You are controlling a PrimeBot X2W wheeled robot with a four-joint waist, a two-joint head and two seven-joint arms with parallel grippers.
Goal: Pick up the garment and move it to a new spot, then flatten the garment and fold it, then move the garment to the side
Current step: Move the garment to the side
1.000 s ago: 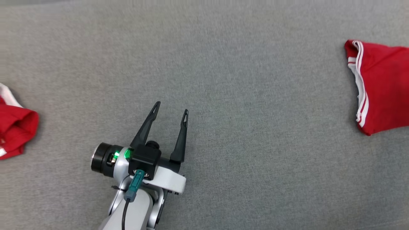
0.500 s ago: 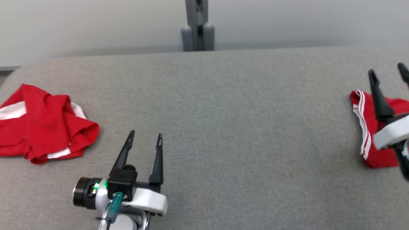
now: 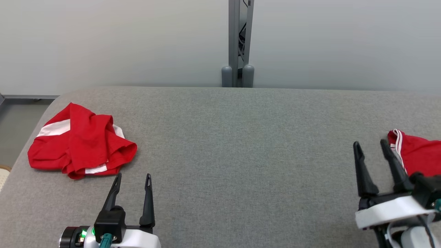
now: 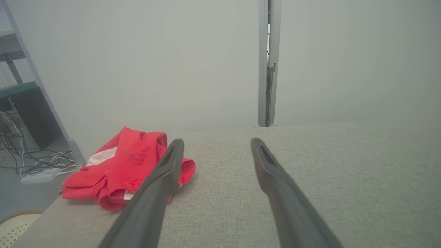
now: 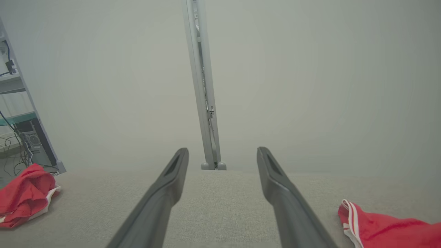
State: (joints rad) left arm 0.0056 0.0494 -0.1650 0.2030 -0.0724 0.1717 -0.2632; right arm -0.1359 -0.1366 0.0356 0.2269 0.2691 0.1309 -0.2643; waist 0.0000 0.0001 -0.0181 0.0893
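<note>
Garment [image 3: 81, 141]: crumpled, red, far-left corner of table [image 3: 241, 155], close to left edge. Table grey, whole middle bare, tons of room. Wall [image 3: 103, 41] right behind far edge, one post [image 3: 237, 41]. Second garment [image 3: 418, 156] at right, cut off by frame, so two total. Two grippers, both spread, gripping nothing. Left gripper [image 3: 133, 175] near crumpled one, not touching. Right gripper [image 3: 369, 143] just beside other.

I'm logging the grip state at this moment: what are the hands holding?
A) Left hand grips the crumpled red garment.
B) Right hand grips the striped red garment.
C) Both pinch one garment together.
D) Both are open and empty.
D: the left hand and right hand both stand open, with only the grey surface showing in each gap.
</note>
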